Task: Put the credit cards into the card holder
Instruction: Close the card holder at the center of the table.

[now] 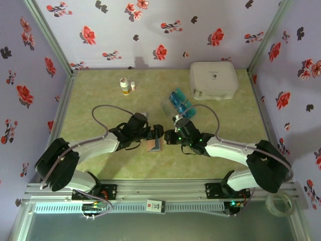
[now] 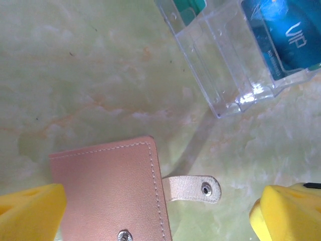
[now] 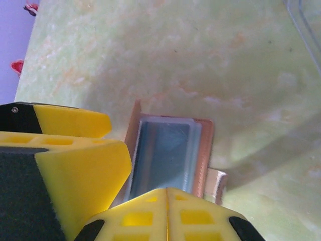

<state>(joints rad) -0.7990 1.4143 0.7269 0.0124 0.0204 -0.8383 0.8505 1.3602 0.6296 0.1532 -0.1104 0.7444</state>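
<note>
holder (image 1: 153,145) sits btwn both grippers, strap (image 2: 193,188) out to its side; L gripper (image 1: 159,132) fingers spread wide either side of holder, R gripper (image 3: 166,193) fingers pressed together at near end of clear sleeves in holder, grip on them unclear; cards (image 2: 283,37) in clear tray (image 2: 225,70) just behind holder.

1 pinkish-brown card holder (image 2: 108,191), with 1 strap and 2 snap studs. Its clear plastic sleeves show inside. 1 clear tray (image 2: 220,75) shows 2 compartments holding blue cards (image 2: 286,35); how many are stacked there cannot be told. Also 2 small bottles (image 1: 124,85), 1 white case (image 1: 213,79) and 1 roll of clear tape (image 1: 279,203).
</note>
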